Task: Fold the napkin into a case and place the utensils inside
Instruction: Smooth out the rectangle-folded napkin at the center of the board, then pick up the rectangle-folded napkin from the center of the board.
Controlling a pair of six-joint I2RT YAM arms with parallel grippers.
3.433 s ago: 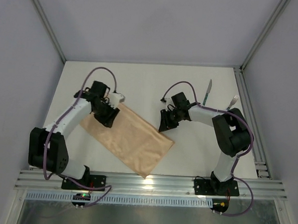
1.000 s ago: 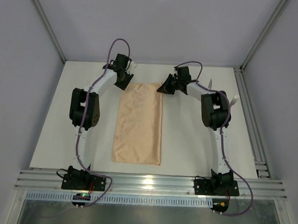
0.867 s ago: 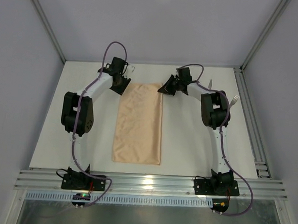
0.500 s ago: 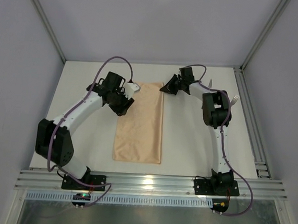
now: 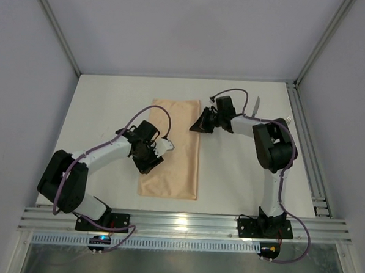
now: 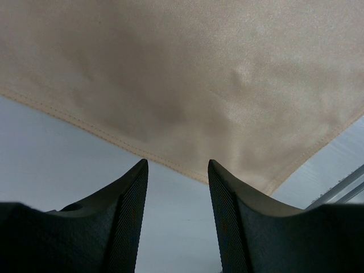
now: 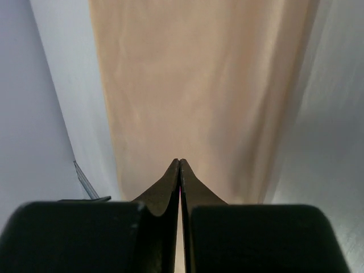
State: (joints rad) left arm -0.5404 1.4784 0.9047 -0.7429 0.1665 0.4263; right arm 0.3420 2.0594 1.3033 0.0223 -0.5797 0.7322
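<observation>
Napkin (image 5: 172, 142): peach cloth, folded to 1 long strip, flat on table (image 5: 104, 114), centre, long axis far-to-near. Vs 3.4 s ago: was diagonal, now squared w/ table edges; same lie as 1 s ago.

L gripper (image 6: 177, 166): mine, jaws apart, nothing btwn them. 1 s ago it was at strip's far-L corner; now by near half of L edge, tips just short of hem, near corner ahead.

R gripper (image 7: 180, 161): jaws pressed together, no gap. Slid a little nearer along R edge from far-R corner. Can't tell if tips pinch or only touch cloth.

Meaning (est.): straightening done; I'm placed for next fold, prob. near end, to make pocket.

Case: not yet formed; no pocket opening seen. Contents: 0.

Utensils: 2, both outside. Knife (image 5: 256, 106) on table far R, well apart from strip. Fork (image 5: 287, 121) beyond R arm, partly hidden.
</observation>
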